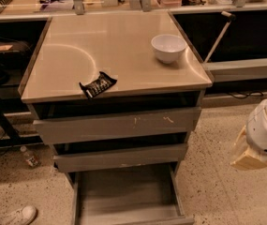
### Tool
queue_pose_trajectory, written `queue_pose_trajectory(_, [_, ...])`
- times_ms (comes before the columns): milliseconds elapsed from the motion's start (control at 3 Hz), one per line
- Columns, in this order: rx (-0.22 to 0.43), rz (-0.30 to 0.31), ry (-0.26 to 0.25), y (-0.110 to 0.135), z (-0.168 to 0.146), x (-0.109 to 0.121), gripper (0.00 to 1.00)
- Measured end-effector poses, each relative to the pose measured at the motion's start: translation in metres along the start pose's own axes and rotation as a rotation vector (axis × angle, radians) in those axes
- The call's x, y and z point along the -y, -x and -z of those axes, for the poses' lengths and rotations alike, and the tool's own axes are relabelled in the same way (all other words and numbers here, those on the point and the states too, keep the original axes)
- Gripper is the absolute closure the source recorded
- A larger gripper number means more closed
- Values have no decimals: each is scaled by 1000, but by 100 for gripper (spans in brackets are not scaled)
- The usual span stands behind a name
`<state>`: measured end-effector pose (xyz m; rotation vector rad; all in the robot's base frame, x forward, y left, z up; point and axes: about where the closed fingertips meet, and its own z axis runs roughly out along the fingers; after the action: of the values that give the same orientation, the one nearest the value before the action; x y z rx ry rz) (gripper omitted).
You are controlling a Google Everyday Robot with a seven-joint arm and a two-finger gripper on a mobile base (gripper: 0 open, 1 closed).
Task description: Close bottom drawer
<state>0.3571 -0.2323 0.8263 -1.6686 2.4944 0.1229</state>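
Observation:
The bottom drawer (123,196) of the grey metal cabinet is pulled far out toward me, showing its bare flat tray interior. Its slim front edge (137,221) lies at the bottom of the view. Above it sit the mid-width drawer front (121,157) and the tall top drawer front with pale scratches (119,124), both slightly out. My gripper (248,153) is at the right edge, beside the cabinet and level with the middle drawer, apart from it. It touches nothing.
A white bowl (168,47) and a black snack packet (97,84) lie on the cabinet top (109,41). A shelf rail (245,69) runs to the right. A small bottle (28,156) and a white shoe (16,215) are on the speckled floor at left.

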Motion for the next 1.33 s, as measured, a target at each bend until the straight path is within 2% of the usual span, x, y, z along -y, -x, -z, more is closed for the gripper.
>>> queue_pose_trajectory(333, [1, -4, 17, -2, -8, -4, 100])
queue_pose_trajectory(667, [6, -51, 98, -9, -63, -21, 100])
queue_pose_trajectory(1000, [-5, -116, 207, -22, -140, -44, 100])
queue_pose_trajectory(1333, [-12, -154, 287, -26, -197, -58, 100])
